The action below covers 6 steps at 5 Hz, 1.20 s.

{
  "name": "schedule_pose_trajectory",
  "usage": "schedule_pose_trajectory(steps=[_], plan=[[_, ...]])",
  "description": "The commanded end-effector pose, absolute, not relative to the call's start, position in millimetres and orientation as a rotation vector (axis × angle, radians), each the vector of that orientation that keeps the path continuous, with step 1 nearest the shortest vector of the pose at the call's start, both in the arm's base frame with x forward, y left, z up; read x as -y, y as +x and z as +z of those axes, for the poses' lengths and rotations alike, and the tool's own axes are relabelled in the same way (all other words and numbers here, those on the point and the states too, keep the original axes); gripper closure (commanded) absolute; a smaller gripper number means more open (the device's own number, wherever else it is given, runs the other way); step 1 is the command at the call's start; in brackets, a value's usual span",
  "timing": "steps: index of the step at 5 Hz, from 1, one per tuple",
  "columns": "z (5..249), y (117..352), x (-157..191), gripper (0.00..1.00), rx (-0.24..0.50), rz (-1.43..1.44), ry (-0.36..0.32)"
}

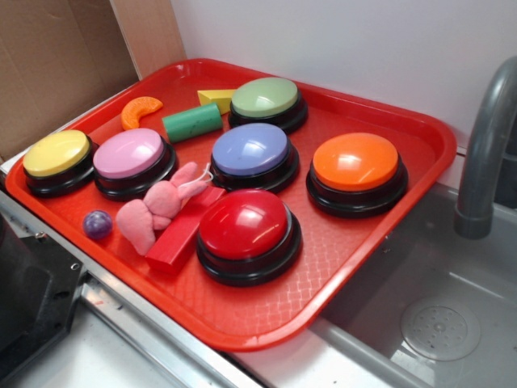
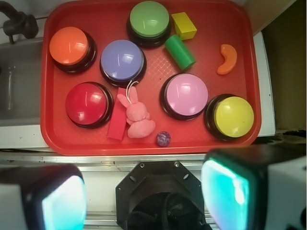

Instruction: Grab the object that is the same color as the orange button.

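Nearest the wrist camera, the tool (image 2: 144, 191) fills the bottom of the view: its two fingers (image 2: 62, 201), with pale teal-lit pads, stand spread wide apart with nothing between them, above the grey metal counter (image 2: 144, 163) edge. Beyond lies a red plastic tray (image 2: 53, 139) carrying six domed buttons on black bases. In the wrist view, the small orange crescent-shaped toy piece (image 2: 227, 59) rests alone at about 2 o'clock on the tray, just right of the green cylinder block (image 2: 180, 51) and apart from it. The large glossy orange domed button (image 2: 70, 46) sits across the tray at 10 o'clock, next to the blue-violet button (image 2: 123, 61). A yellow wedge block (image 2: 183, 25) lies at 1 o'clock beside the green button (image 2: 149, 20). Near 6 o'clock a pink plush rabbit (image 2: 136, 115) touches a red rectangular block (image 2: 117, 120).
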State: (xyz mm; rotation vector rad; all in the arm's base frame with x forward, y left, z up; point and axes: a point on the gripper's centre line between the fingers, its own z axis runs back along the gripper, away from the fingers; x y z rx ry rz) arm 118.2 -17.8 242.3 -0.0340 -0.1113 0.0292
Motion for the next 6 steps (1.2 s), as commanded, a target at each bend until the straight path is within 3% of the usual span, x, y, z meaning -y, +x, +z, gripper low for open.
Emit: schedule_pose_trajectory(steps=[1, 3, 6], plan=[[242.3, 118.2, 17.8, 0.0, 0.111, 0.029, -0.034], [226.6, 141.2, -24.6, 0.0, 0.173, 0.299, -0.059], [174.3, 182.6, -97.6, 0.0, 0.234, 0.782, 0.047]])
